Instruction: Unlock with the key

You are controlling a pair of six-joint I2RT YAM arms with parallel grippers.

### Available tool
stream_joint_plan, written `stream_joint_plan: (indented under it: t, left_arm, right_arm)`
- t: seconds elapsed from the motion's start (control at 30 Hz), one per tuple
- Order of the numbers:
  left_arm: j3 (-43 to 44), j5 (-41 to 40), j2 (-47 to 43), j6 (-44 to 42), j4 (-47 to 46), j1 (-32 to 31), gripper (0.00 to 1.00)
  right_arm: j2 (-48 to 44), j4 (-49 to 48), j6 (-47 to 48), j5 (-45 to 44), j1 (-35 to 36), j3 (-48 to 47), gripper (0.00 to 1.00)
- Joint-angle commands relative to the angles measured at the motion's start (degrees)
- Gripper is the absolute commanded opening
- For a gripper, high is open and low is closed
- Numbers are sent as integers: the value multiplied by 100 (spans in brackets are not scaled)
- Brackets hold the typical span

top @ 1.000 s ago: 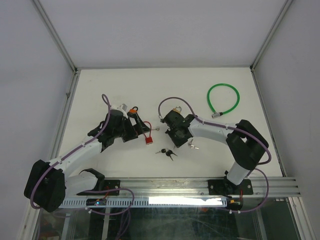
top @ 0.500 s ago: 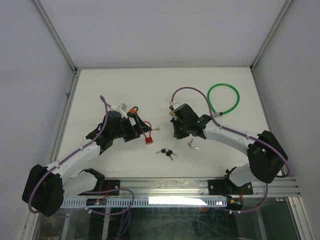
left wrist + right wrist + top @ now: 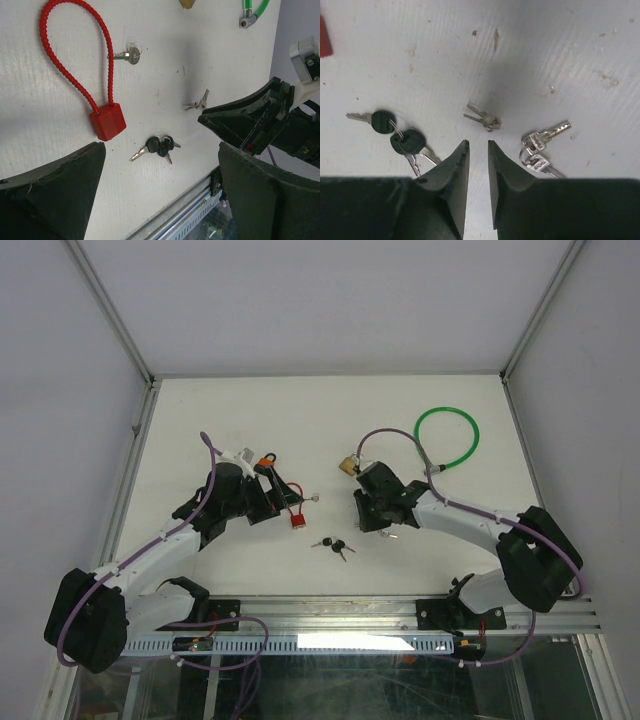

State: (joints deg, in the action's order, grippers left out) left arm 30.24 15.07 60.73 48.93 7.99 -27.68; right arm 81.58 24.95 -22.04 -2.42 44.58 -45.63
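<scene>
The left arm (image 3: 150, 548) and right arm (image 3: 460, 520) share white links, black joints, purple cables (image 3: 388, 430) and black fingers (image 3: 450, 200).

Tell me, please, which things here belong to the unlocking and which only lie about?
Likely for the job: brass padlock, small silver keys near the right gripper.
Only lying about: red cable lock, black-headed keys, green cable lock, ringed silver keys.

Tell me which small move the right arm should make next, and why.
Probably open the right fingers wider and lower them onto the small keys: these lie just ahead of the narrow, empty gap, and the padlock rests free nearby.
</scene>
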Motion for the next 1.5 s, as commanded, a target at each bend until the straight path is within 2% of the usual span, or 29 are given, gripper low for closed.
stream_joint_plan:
  t: [0.0,0.17,0.27,0.63,0.83,1.13,1.47]
  left_arm:
    - [13,40,-55,30,-278,15,99]
    - [0,40,-20,22,-278,11,99]
    - [-3,54,-9,-2,-237,9,99]
    - [28,-52,-94,-193,-13,14,99]
    - [64,-19,-117,-340,83,11,99]
    - [106,146,-31,-425,90,15,99]
    - [113,264,-92,-390,83,10,99]
  right_arm:
    - [-366,450,20,-142,-2,-106,29]
    - [-292,853,316,-184,-3,-444,43]
    - [-2,978,621,-219,-16,-655,48]
    - [978,1169,1965,93,-39,-1428,53]
    - [1282,1193,2398,376,-119,-1564,48]
    - [1725,1185,2620,731,-230,-1599,36]
    - [1558,885,2013,1265,-368,-1542,4]
